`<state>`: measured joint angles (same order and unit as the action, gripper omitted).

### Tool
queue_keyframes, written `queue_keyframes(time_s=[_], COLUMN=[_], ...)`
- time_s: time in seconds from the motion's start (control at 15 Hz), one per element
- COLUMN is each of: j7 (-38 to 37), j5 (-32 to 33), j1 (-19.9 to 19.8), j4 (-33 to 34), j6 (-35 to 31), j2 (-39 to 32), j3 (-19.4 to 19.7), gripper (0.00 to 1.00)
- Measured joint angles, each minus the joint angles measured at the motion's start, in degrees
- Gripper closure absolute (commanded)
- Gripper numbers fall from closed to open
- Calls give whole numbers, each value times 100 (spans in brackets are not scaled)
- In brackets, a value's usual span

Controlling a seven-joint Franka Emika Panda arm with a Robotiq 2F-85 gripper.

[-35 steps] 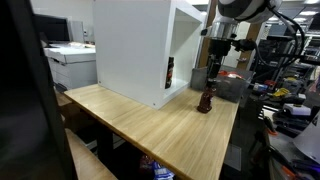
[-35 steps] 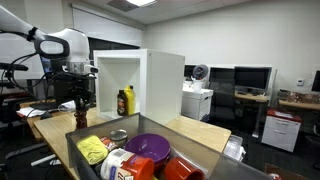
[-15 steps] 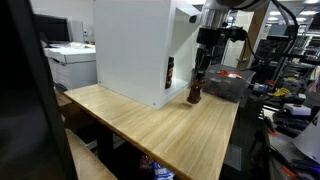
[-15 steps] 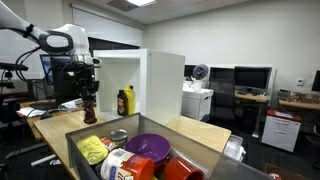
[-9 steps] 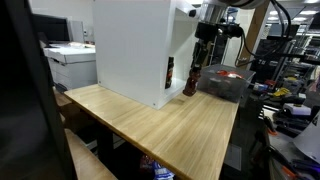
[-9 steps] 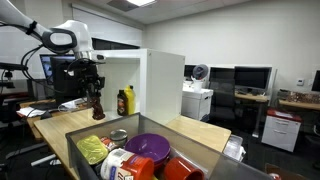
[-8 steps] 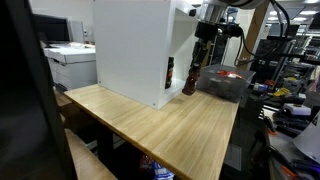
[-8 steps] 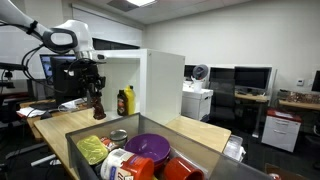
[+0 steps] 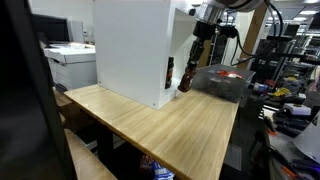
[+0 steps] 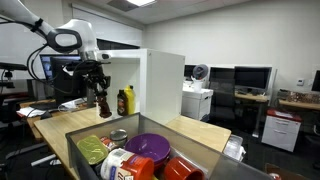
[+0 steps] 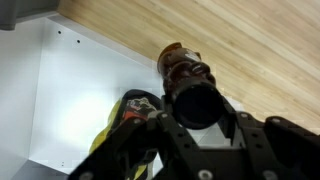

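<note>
In an exterior view, the fingers (image 9: 194, 55) are clamping the neck of a brown bottle (image 9: 185, 80), which is hanging clear above the wooden surface (image 9: 170, 130), with the open front of the white cabinet (image 9: 130, 45) at its 9 o'clock.

In an exterior view, the fingers (image 10: 99, 88) are gripping the brown bottle (image 10: 104, 107) from above. A yellow bottle (image 10: 122, 101) is standing inside the white cabinet (image 10: 165, 85) at its 3 o'clock, and a grey bin (image 10: 72, 155) is sitting at its 5 o'clock.

In the wrist view, the fingers (image 11: 150, 135) are closing around the brown bottle (image 11: 180, 68), the surface (image 11: 250, 40) is lying at its 2 o'clock, and the yellow bottle (image 11: 122, 112) is showing at its 8 o'clock.
</note>
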<state>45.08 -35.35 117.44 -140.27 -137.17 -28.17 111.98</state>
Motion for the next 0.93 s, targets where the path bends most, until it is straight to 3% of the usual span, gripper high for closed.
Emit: queue_keyframes(time_s=[0.93], j7=[85], j5=[368], j1=[-33], j4=[-58], j6=[-365], j2=[519], j3=[172], gripper=[80])
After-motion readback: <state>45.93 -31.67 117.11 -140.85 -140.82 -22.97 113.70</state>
